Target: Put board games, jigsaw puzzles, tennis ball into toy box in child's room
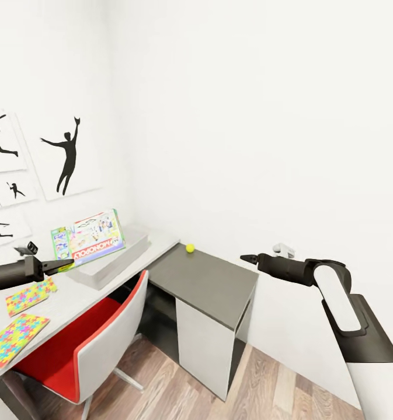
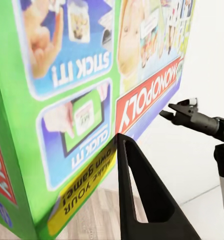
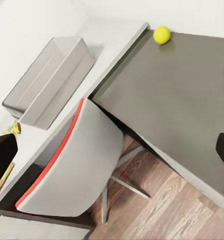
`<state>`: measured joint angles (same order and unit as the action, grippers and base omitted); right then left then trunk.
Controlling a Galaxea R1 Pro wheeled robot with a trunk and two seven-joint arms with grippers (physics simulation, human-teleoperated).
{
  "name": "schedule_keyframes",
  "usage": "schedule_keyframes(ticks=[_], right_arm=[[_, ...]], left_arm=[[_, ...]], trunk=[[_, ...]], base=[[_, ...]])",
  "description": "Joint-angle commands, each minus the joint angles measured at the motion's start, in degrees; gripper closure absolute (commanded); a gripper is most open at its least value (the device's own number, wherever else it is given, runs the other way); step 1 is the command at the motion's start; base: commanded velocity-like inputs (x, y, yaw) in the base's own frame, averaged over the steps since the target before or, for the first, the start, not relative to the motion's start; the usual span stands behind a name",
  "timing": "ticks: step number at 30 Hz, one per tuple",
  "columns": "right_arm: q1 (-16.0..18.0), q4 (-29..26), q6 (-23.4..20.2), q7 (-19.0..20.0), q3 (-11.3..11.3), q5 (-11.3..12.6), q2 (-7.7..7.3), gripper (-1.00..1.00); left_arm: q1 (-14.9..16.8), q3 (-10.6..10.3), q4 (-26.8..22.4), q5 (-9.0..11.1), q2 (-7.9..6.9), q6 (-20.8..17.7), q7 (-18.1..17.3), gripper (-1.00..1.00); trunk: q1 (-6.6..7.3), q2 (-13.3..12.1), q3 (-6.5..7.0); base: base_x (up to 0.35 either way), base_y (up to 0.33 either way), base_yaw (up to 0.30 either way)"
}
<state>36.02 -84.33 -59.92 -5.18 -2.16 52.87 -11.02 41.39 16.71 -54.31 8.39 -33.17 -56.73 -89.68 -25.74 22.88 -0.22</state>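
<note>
Two jigsaw puzzles [image 1: 18, 324] on light-grey table [image 1: 85, 291]; white walls, wood-plank floor [image 1: 266, 385].

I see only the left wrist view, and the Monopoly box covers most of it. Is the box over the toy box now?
Observer: In the head view the Monopoly box, tilted in the left gripper, hangs over one end of the toy box, not yet inside.
Operator: Is the toy box empty?
Observer: The right wrist view shows nothing inside it.
Operator: Where is the tennis ball?
Observer: The tennis ball lies on the dark lower shelf unit, near the wall.
</note>
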Motion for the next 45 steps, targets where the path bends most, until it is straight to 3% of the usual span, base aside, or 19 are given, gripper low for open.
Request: schedule_keyframes(ticks=[1, 3, 6, 10, 23, 32, 45], right_arm=[[0.02, -0.05, -0.08, -0.54, -0.23, 0.54, -0.05, -1.00], [0.03, -0.10, -0.08, -0.55, -0.95, 0.56, 0.12, -1.00], [0.08, 0.11, -0.08, -0.59, -3.14, 0.53, 0.55, -1.00], [0.10, 0.19, -0.08, -0.61, -4.44, 0.42, 0.91, -1.00], [0.10, 0.14, -0.08, -0.70, -5.50, 0.39, 2.66, -1.00], [0.10, 0.20, -0.08, -0.71, -5.66, 0.39, 2.76, -1.00], [0.10, 0.04, -0.08, -0.69, -5.67, 0.32, 2.70, -1.00]], left_arm=[[0.15, -0.03, -0.02, -0.10, 0.02, -0.47, -0.32, 1.00], [0.51, -0.07, -0.07, -0.10, 0.13, -0.53, 0.51, 1.00], [0.85, -0.09, -0.10, 0.11, 0.55, -1.18, 5.31, 1.00], [0.95, 0.17, -0.13, 0.27, 0.64, -1.46, 6.90, 1.00], [1.07, 0.26, -0.12, 0.40, 0.65, -1.54, 7.16, 1.00], [1.06, 0.26, -0.10, 0.26, 0.65, -1.54, 7.21, 1.00], [1.06, 0.26, -0.10, 0.26, 0.65, -1.54, 7.24, 1.00]], trunk=[[-0.04, 0.04, -0.03], [-0.04, 0.04, -0.03], [-0.04, 0.04, -0.03], [-0.04, 0.04, -0.03], [-0.04, 0.04, 0.17], [-0.04, 0.04, 0.38], [-0.04, 0.04, 0.44]], base=[[0.179, -0.286, 0.017], [0.179, -0.286, 0.009], [0.179, -0.286, 0.002], [0.176, -0.283, 0.001], [0.028, -0.048, 0.187], [0.137, 0.000, 0.273], [0.255, 0.000, 0.059]])
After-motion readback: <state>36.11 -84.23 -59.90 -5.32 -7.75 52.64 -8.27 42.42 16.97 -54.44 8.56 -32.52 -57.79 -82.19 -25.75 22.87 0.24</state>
